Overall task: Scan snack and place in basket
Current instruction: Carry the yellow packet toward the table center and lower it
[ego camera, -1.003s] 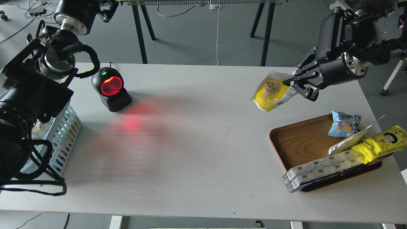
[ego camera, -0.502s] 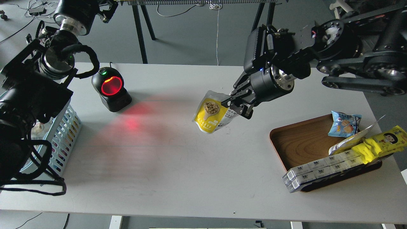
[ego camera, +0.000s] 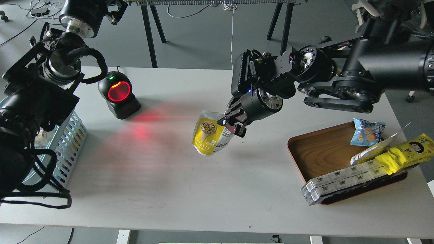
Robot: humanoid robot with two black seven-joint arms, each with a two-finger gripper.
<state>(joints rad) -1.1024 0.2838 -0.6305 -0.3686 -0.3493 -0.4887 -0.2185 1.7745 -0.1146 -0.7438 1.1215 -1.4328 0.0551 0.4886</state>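
Observation:
The snack [ego camera: 208, 137] is a yellow-and-white pouch picturing a spoonful of tan pieces. It hangs above the middle of the table, its printed front facing me. My right gripper [ego camera: 231, 124] is shut on the pouch's upper right edge, with the arm reaching in from the right. The light blue basket [ego camera: 73, 135] stands at the table's left edge, mostly hidden behind my left arm. My left gripper [ego camera: 115, 10] is raised at the top left, behind the scanner; its fingers are dark and cut off by the frame edge.
A black scanner [ego camera: 118, 95] with a glowing red window stands at the back left and casts red light on the table [ego camera: 169, 176]. A brown wooden tray [ego camera: 322, 149] at the right holds a blue packet [ego camera: 368, 131], a yellow cartoon-face wrapper [ego camera: 407, 152] and white boxes [ego camera: 339, 181].
My right arm has carried the pouch from the right back of the table leftward and down toward the middle, closer to the scanner's red beam. The left arm has hardly moved.

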